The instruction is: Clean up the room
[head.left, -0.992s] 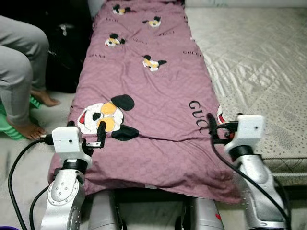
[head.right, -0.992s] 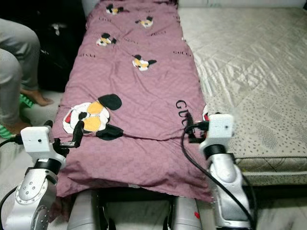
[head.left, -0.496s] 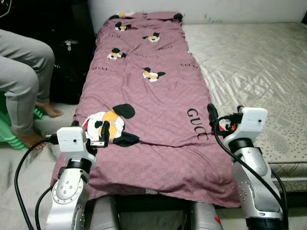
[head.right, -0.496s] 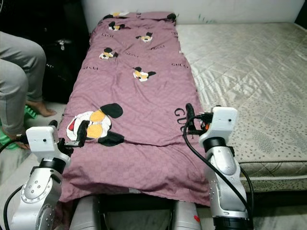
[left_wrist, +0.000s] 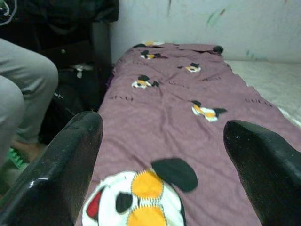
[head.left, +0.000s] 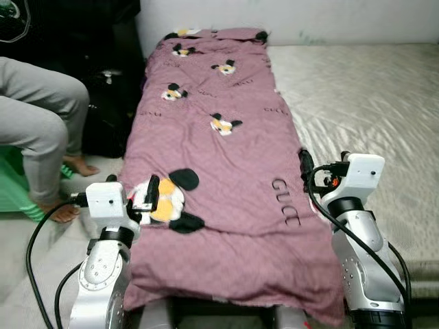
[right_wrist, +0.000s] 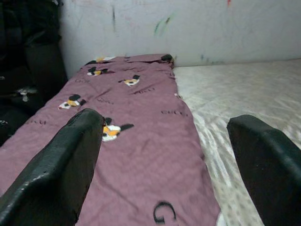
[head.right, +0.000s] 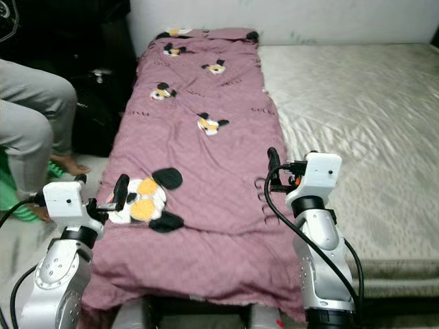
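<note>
Grippers (head.left: 130, 195) rose above blanket (head.left: 219, 157) edge.

quilt (head.left: 226, 171) | mauve, cartoon mouse prints | spread lengthwise on mattress's (head.left: 370, 103) left side — near end overhanging

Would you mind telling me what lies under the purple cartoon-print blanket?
The purple cartoon-print blanket lies folded lengthwise along the left side of the pale quilted mattress, whose bare surface shows to its right. Whatever else lies beneath is covered and cannot be seen.
</note>
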### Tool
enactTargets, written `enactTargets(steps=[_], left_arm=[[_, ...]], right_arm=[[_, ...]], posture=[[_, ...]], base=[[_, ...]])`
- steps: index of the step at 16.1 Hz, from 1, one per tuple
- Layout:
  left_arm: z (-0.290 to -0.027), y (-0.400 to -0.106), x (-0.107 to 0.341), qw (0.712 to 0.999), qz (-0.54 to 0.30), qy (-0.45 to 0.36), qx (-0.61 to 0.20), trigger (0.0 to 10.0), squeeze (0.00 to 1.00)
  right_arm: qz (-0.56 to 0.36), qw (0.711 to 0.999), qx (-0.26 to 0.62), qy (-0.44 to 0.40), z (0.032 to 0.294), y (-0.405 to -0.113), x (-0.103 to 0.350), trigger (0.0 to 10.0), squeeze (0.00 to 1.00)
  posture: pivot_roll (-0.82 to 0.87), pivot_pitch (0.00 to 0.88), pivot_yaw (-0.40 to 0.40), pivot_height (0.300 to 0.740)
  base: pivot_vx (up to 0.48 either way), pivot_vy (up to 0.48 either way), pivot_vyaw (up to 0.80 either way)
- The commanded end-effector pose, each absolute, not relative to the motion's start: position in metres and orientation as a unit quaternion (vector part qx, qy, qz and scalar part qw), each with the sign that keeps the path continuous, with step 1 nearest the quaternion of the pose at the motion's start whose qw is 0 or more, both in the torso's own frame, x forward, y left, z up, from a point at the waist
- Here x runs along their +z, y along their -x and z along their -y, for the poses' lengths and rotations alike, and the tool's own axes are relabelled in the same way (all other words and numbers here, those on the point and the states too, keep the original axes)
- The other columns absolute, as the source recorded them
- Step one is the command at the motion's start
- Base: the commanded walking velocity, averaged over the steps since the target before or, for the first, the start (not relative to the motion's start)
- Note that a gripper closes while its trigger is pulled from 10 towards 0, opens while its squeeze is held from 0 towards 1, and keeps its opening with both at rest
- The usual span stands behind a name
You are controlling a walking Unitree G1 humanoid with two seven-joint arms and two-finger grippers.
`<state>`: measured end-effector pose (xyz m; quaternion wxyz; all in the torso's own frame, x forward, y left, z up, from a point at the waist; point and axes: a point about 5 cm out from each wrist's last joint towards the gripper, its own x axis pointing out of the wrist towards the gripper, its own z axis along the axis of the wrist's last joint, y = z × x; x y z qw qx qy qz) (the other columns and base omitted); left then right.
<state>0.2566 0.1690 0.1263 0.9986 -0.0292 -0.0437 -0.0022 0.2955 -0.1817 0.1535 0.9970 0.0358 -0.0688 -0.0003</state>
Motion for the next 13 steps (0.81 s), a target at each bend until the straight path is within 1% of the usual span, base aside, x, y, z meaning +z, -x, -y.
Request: enactTargets(steps=[1,4,9,13], left_arm=[[-0.170,-0.257,0.126,0.999,0.045,0.025,0.000,10.0,0.00],[-0.171,-0.257,0.123,0.999,0.041,0.024,0.002,10.0,0.00],[-0.170,-0.258,0.120,0.999,0.038,0.026,0.000,10.0,0.00],[-0.171,-0.258,0.118,0.999,0.037,0.024,0.002,10.0,0.00]], right_arm=[[0.078,0.996,0.003,-0.036,0.181,-0.298,0.158,10.0,0.00],[0.074,0.997,-0.002,-0.025,0.189,-0.296,0.156,10.0,0.00],[0.048,0.999,-0.010,-0.002,0.200,-0.286,0.140,10.0,0.00],[0.042,0.999,-0.008,-0.009,0.194,-0.284,0.134,10.0,0.00]], posture=[[-0.01,0.000,0.033,0.705],[-0.01,0.000,0.035,0.738],[-0.02,0.000,0.037,0.740],[-0.01,0.000,0.038,0.740]], base=[[0.000,0.000,0.00],[0.000,0.000,0.00],[0.000,0.000,0.00],[0.000,0.000,0.00]])
